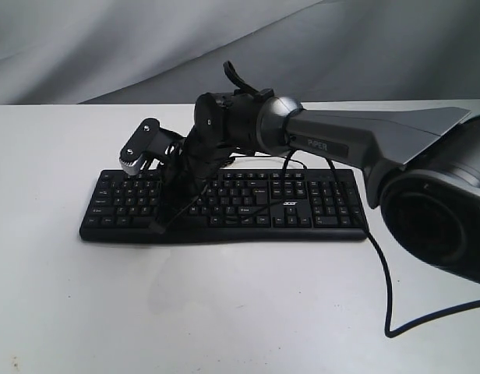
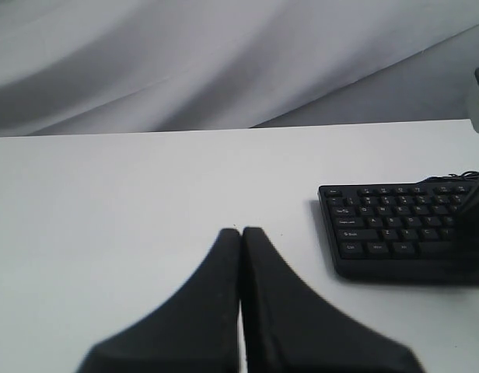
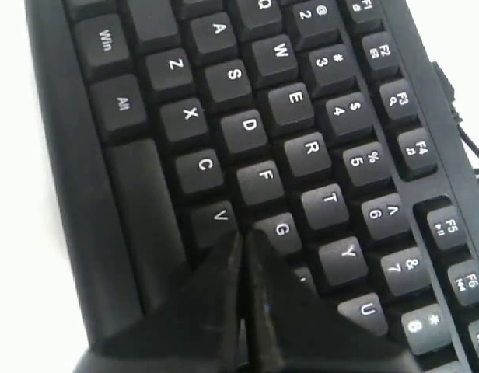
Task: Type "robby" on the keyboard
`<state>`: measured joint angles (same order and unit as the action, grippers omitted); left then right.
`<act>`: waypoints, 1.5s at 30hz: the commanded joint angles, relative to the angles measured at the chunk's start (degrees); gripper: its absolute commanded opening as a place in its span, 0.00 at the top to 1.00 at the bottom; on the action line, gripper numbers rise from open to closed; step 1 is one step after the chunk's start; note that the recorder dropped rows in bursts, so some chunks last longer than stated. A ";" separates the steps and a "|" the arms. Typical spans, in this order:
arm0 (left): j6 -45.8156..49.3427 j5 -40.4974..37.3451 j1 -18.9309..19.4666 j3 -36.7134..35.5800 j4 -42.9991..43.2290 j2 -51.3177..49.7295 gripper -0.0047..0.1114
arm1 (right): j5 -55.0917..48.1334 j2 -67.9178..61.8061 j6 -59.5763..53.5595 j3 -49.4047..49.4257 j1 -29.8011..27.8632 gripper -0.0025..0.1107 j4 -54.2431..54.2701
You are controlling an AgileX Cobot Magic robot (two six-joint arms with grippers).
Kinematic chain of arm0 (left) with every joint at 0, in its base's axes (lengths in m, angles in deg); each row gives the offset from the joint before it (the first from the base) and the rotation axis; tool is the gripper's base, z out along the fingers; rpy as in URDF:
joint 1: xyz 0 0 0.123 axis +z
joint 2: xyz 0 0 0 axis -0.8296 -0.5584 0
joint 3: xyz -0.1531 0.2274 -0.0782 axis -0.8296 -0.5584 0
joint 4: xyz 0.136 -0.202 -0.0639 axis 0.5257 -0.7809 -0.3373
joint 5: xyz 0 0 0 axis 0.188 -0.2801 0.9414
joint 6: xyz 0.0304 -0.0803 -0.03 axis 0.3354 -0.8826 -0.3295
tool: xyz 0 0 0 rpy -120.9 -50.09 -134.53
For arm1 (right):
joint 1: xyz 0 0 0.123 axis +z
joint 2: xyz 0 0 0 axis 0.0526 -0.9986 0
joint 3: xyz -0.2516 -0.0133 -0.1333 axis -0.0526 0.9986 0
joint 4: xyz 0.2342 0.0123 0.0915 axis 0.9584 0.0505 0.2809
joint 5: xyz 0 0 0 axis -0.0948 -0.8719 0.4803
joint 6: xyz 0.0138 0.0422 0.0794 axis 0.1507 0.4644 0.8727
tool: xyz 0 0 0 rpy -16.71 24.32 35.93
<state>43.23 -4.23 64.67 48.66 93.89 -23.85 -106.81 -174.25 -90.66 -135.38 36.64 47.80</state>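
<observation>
1. While your right gripper (image 3: 241,239) has its fingers pressed together, the tips sit over the keyboard (image 3: 247,124) beside V and G.
2. Your left gripper (image 2: 241,233), fingers likewise closed on nothing, hangs over the table (image 2: 107,217), well apart from the keyboard's Ctrl end.
3. The keyboard lies flat on that table.

Right arm (image 1: 357,140), right of frame: grey shell, black joints, "PIPER" lettering. Left gripper (image 2: 241,233), right gripper (image 3: 242,237): matte black wedge fingers.
</observation>
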 commanded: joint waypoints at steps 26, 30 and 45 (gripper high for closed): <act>-0.23 0.26 0.11 -0.25 -0.46 0.15 0.96 | 2.90 2.35 0.27 -0.42 -0.89 0.98 -1.04; -0.23 0.26 0.11 -0.25 -0.46 0.15 0.96 | 3.54 2.35 0.69 -0.42 -1.99 0.98 -0.69; -0.23 0.26 0.11 -0.25 -0.46 0.15 0.96 | -3.03 -0.51 3.19 -8.42 -3.06 0.98 -1.99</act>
<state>43.23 -4.23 64.67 48.66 93.89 -23.85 -107.98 -173.97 -88.48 -142.79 33.88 46.97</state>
